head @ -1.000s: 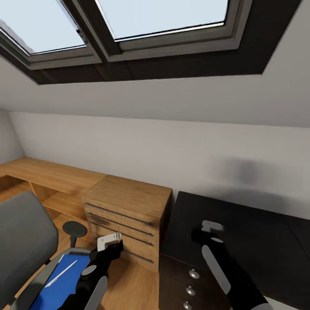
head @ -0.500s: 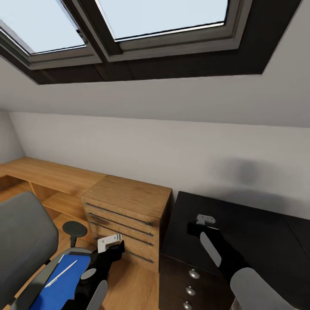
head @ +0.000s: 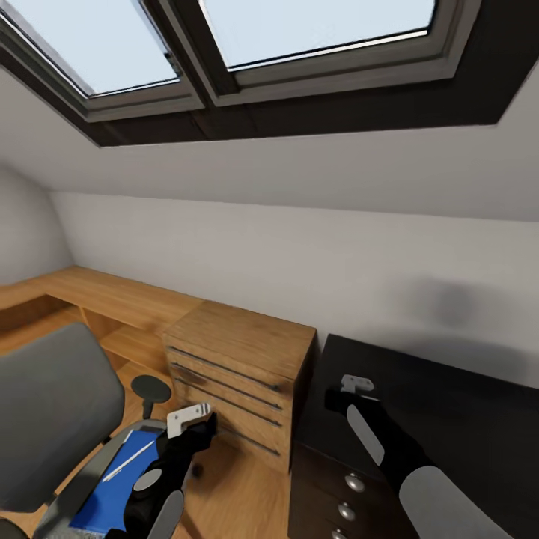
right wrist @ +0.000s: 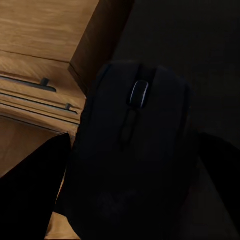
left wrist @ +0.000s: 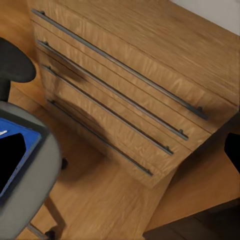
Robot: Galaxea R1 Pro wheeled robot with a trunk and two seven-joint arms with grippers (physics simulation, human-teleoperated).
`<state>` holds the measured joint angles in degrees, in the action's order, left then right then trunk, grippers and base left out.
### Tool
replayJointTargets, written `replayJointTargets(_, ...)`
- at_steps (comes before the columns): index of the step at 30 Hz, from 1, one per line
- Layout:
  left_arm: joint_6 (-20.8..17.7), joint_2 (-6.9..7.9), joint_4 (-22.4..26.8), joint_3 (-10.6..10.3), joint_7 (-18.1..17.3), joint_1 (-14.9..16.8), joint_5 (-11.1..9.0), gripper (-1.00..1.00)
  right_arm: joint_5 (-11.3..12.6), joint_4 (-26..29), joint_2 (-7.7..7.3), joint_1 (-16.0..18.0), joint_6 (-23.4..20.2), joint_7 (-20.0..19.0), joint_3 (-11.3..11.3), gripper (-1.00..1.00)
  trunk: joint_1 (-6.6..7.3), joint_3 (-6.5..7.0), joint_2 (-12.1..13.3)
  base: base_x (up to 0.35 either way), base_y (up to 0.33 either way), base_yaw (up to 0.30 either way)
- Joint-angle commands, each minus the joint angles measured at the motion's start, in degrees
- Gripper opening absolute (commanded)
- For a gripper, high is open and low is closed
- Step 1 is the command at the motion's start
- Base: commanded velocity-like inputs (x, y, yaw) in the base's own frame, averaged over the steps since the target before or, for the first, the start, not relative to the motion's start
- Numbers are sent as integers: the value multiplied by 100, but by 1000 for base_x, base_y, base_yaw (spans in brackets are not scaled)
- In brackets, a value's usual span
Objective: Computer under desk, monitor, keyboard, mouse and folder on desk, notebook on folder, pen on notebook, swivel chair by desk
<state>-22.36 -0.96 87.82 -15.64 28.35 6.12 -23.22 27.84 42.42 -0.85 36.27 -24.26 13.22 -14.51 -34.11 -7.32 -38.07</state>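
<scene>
Head view swung left since a moment ago; both arms otherwise much as before. Right gripper point(head: 338, 394) clamped around the mouse point(right wrist: 132, 150), held just above the near-left corner of the desk point(head: 457, 419), not yet set down. Left gripper point(head: 196, 421): open or closed, cannot tell. Blue folder point(head: 105, 486) on the swivel chair point(head: 52, 404), left of the desk. No legible writing.

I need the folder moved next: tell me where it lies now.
The blue folder lies on the swivel chair seat at the head view's lower left, beside the left pincer, a thin white stick lying on it.
</scene>
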Motion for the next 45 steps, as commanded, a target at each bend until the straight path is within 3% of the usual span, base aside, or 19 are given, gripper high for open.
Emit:
replayJointTargets(1,-14,0,9,-9,48,6,-49,100,72,13,-9,4,-32,31,-28,-100,-2,-14,-9,0,0,251)
replayJointTargets(6,-14,0,27,-9,48,4,-57,100,120,12,-18,3,-103,31,-18,-100,-2,-39,-9,0,0,220)
replayJointTargets(19,-14,0,37,-9,56,3,-58,100,264,-258,-30,3,-330,23,99,-100,-287,-275,-530,0,0,9)
replayJointTargets(45,-14,0,34,-9,57,3,-59,100,275,-313,-28,3,-360,28,151,-100,-858,-742,-1573,0,0,0)
